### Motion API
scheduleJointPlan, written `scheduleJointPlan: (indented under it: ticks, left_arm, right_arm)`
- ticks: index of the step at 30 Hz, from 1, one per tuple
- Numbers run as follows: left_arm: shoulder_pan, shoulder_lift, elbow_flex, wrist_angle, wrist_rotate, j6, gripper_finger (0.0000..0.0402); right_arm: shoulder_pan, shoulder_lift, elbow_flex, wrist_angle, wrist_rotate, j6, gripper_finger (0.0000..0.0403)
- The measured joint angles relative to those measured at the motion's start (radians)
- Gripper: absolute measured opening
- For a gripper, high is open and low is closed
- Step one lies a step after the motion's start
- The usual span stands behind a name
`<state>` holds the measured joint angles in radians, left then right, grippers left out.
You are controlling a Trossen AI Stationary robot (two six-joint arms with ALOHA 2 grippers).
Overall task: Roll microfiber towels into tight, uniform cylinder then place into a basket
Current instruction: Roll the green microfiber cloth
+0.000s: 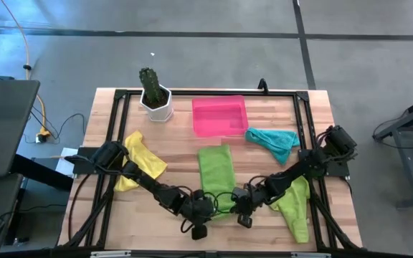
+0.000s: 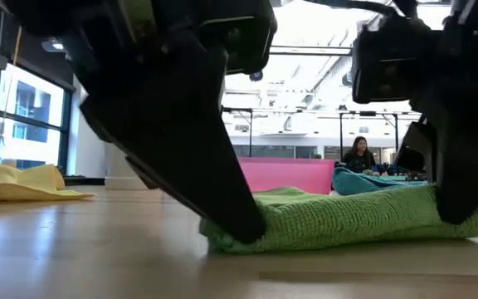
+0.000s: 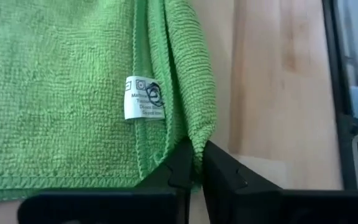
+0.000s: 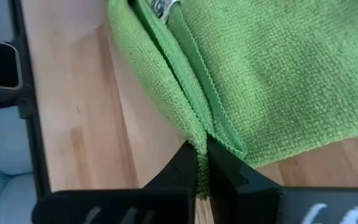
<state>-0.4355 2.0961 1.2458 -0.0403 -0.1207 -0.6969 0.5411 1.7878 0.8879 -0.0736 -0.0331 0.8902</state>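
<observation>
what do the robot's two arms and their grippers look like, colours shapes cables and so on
Both arms are matte black, built of chunky jointed segments, with dark cables looping along them in the high view. The left gripper and right gripper each end in two flat black fingers that taper to narrow wedge tips. I can make out no readable markings or coloured parts on either arm.

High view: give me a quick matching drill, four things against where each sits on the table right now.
Things:
1. yellow towel
2. teal towel
3. basket
4. cactus pot

Places:
A. just right of the basket
B. far edge, centre
C. far-left corner
D. left side, under the left arm

Pairs: 1-D, 2-A, 3-B, 4-C
</observation>
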Motion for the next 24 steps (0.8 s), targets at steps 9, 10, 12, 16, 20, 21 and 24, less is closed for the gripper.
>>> scheduleJointPlan:
  ticks: [9,10,12,16,20,21,24]
  left_arm:
    - [0.018,-0.021,0.000,0.007,0.098,-0.079,0.0006]
    - [0.019,-0.022,0.000,0.008,0.100,-0.085,0.0006]
    - [0.019,-0.029,-0.001,0.005,0.101,-0.089,0.0007]
    - [0.018,-0.056,0.000,-0.014,0.077,-0.089,0.0008]
    - [0.018,-0.060,-0.001,-0.048,0.039,-0.094,0.0009]
    - [0.018,-0.062,-0.001,-0.057,0.035,-0.101,0.0009]
    - [0.018,-0.063,0.001,-0.112,-0.001,-0.133,0.0009]
  right_arm:
    - [-0.060,0.000,0.000,0.042,-0.162,0.000,0.0005]
    - [-0.065,0.000,0.000,0.041,-0.180,0.000,0.0005]
    - [-0.075,0.000,0.000,0.042,-0.210,0.000,0.0005]
    - [-0.091,-0.001,0.001,0.042,-0.239,-0.014,0.0005]
    - [-0.111,-0.002,0.001,0.034,-0.238,-0.052,0.0005]
    - [-0.116,-0.003,0.001,0.034,-0.235,-0.059,0.0005]
    - [-0.134,-0.003,0.001,0.037,-0.227,-0.079,0.0005]
